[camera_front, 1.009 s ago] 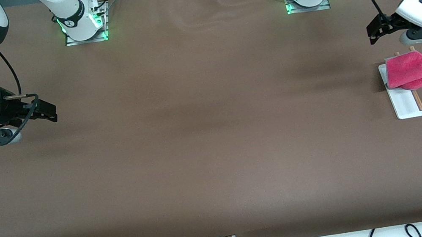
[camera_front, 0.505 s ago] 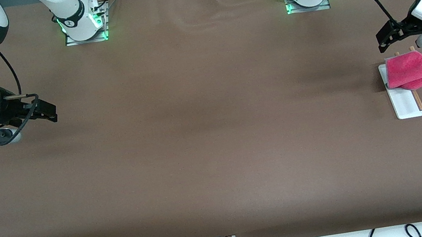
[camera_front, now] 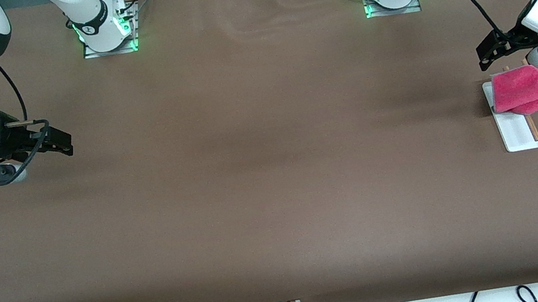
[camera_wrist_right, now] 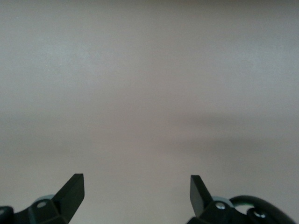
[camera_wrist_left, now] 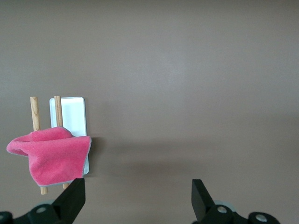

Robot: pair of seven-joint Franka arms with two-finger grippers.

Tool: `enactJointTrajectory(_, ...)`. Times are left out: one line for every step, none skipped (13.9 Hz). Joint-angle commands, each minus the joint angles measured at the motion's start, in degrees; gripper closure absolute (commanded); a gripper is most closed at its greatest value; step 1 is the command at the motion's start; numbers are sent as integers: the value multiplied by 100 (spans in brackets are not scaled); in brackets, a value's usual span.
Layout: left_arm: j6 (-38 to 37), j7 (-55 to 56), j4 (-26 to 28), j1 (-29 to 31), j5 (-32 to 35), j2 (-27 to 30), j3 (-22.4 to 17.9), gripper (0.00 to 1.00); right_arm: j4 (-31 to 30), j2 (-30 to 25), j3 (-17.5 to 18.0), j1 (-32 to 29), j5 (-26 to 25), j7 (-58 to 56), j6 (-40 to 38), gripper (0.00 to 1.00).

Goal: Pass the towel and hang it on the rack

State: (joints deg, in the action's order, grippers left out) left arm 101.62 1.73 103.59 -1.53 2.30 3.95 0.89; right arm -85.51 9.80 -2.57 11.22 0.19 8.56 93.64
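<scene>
- Toward the left arm's end of the table (camera_front: 272,172), front view: the rack (camera_front: 514,129) stands on its flat white base, two thin wooden rods running along it. The towel (camera_front: 526,88) is draped over the rods at the end farther from the camera, pink side up, one corner hanging past the outer rod. Nothing grips it.
- Front view, left gripper (camera_front: 486,51): held in the air just beside the rack's farther end, apart from the towel, holding nothing.
- Front view, right gripper (camera_front: 62,142): waits over bare table at the right arm's end, well apart from rack and towel.
- Left wrist view: the fingers (camera_wrist_left: 70,200) are spread wide with only table between them. The towel (camera_wrist_left: 51,156) hangs across both rods of the rack (camera_wrist_left: 72,116), a pale edge showing along one side.
- Right wrist view: the right gripper (camera_wrist_right: 135,189) has its fingers wide apart and empty; only plain table surface (camera_wrist_right: 149,93) lies below.
</scene>
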Motion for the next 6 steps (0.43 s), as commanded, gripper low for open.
enactJointTrajectory(-143,12,-181,65,-98,-88,78,0,17,-40,28,-41,34,58,5,0)
enactJointTrajectory(-143,12,-173,65,-98,-88,78,0,17,-40,28,-41,42,58,5,0)
enactJointTrajectory(-143,12,-173,65,-98,-88,78,0,17,-40,28,-41,42,58,14,0)
enactJointTrajectory(-143,12,-173,73,-98,-96,78,0,26,-40,37,-41,51,58,22,0)
enactJointTrajectory(-143,3,-181,73,-98,-96,78,0,17,-40,28,-41,95,58,22,0)
enactJointTrajectory(-134,3,-173,73,-98,-96,78,0,17,-40,28,-41,113,58,22,0)
